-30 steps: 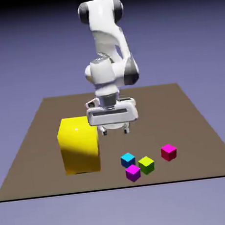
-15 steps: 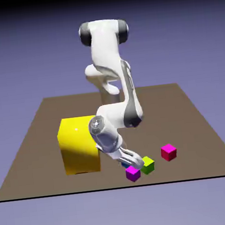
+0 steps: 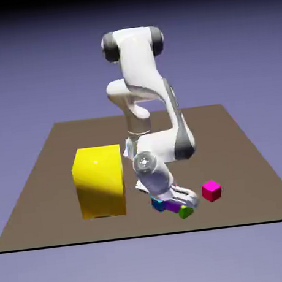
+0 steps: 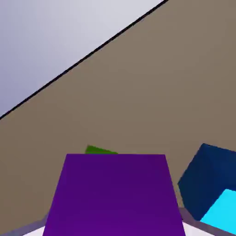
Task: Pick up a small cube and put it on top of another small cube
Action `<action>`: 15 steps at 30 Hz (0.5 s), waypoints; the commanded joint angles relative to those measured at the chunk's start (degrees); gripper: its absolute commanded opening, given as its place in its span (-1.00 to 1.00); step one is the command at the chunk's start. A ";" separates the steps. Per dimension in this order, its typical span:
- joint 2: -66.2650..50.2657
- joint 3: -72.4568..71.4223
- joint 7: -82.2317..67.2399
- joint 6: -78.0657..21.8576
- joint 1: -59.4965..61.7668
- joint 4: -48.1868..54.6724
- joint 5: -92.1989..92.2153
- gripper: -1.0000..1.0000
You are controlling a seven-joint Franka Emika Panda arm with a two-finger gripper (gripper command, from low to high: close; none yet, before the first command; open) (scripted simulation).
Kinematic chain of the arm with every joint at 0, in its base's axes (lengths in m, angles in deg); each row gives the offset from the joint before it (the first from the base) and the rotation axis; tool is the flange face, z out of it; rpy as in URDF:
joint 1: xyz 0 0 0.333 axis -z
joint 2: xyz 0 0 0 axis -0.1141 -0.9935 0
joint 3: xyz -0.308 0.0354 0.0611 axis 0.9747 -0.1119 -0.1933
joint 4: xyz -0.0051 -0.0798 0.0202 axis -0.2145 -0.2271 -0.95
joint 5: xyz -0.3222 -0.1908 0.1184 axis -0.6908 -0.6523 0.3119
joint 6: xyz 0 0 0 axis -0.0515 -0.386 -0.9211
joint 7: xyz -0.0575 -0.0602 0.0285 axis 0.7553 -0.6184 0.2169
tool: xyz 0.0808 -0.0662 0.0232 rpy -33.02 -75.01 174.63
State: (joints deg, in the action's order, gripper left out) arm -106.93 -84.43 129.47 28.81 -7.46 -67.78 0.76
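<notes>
"So, what could go wrong?"

"The claw [image 4: 115, 226] is clamped on the small purple-violet cube [image 4: 115, 193], close beside the small lime-green cube [image 3: 186, 212]. Lifting could drag that green neighbour, or the small cyan cube [image 3: 157, 204] on the purple one's other side. A slanted grip might slip."

"Changed since the earlier frame?"

"The purple cube has shifted away from the camera, with the green now in front of it. The small hot-pink cube [image 3: 211, 191] hasn't moved, apart from the green, to the exterior view's right."
</notes>
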 commanded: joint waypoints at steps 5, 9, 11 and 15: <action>0.54 -10.38 -3.95 -3.50 0.83 0.06 -10.85 -1.00; 0.98 -18.69 -7.17 -6.27 1.49 0.11 -19.38 -1.00; 1.19 -22.84 -8.78 -7.66 1.81 0.13 -23.65 -1.00; 0.19 -25.93 -9.65 -6.43 1.89 -1.34 -28.47 -1.00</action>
State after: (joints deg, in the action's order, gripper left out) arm -106.73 -110.37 119.76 22.39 -5.57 -69.12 -27.54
